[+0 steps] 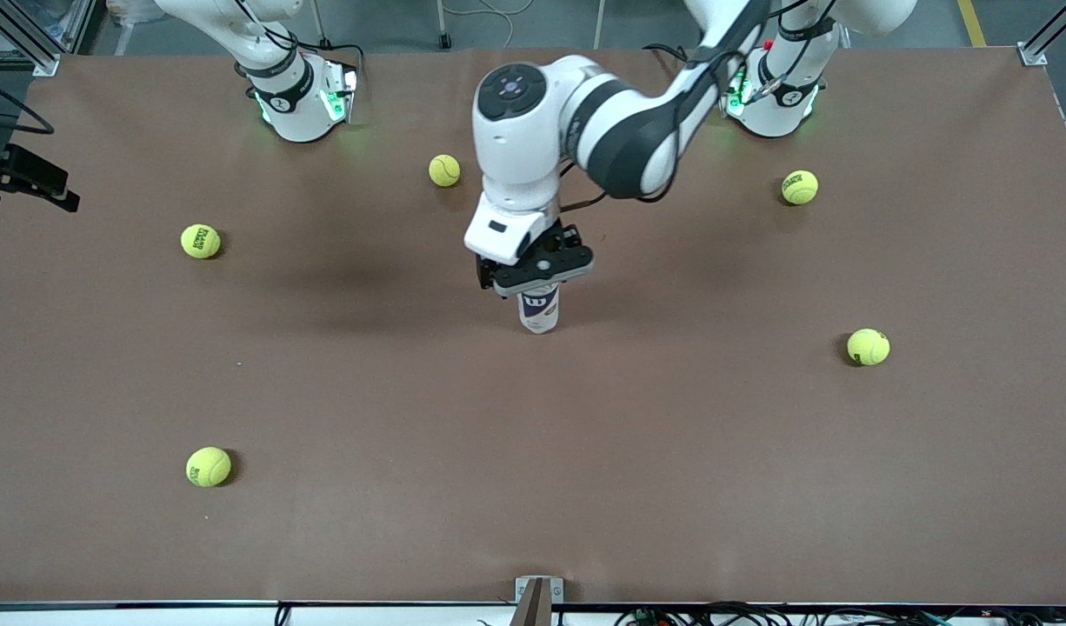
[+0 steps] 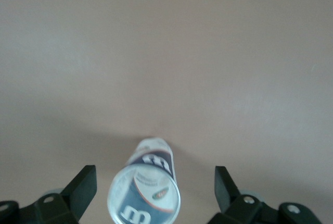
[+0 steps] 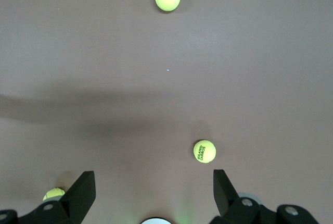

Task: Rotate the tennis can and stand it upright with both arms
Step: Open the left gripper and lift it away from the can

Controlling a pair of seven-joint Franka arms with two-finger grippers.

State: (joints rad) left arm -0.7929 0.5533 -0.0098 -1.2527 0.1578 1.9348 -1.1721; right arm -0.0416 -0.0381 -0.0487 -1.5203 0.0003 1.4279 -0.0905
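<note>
The tennis can [image 1: 539, 311] stands upright near the middle of the table, its white and navy "W" label showing. My left gripper [image 1: 541, 285] is directly over its top. In the left wrist view the can's round top [image 2: 144, 197] sits between the open fingers [image 2: 85, 183], with a gap on each side and no touch. My right gripper [image 3: 154, 185] is open and empty, held high over the right arm's end of the table. Its dark fingers show in the front view, at the far left edge; that arm's base [image 1: 300, 100] does too.
Several yellow tennis balls lie scattered: one [image 1: 444, 170] farther from the front camera than the can, others [image 1: 201, 241] [image 1: 209, 466] toward the right arm's end, and two [image 1: 799, 187] [image 1: 868, 347] toward the left arm's end. The brown table surface [image 1: 533, 452] spreads around the can.
</note>
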